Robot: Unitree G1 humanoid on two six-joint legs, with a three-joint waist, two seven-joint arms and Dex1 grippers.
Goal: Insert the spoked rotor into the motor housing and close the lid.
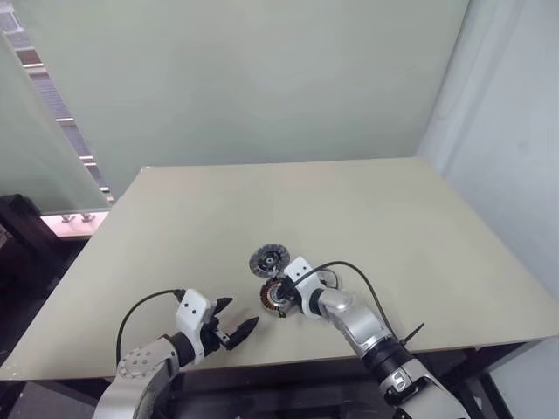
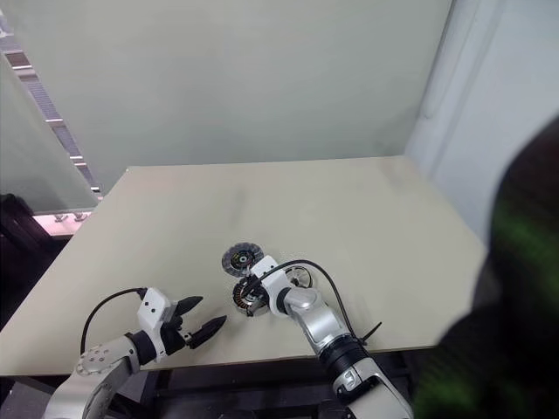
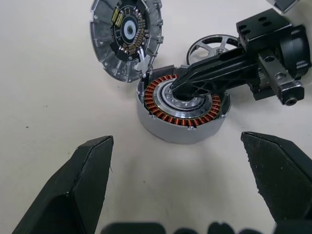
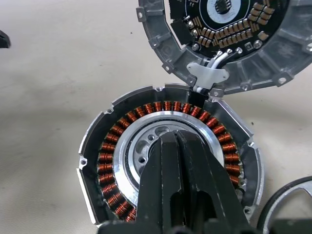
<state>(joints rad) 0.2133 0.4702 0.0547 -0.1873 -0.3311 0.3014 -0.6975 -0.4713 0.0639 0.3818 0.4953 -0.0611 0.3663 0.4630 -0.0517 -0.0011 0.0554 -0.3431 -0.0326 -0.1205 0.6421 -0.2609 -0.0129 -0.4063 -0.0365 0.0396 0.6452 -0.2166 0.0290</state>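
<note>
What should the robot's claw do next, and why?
Probably lift the right claw out of the motor housing and reach for the spoked rotor. The claw is shut with its tips in the housing's pale centre, holding nothing, while the rotor lies on the table beside the housing. The lid stands open, so the way in looks free.

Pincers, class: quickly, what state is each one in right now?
Left pincer: open, holding nothing.
Right pincer: closed, tips in the centre of the motor housing, gripping nothing visible.

Beige table [image 1: 419, 218], pale green wall [image 1: 262, 78]
</note>
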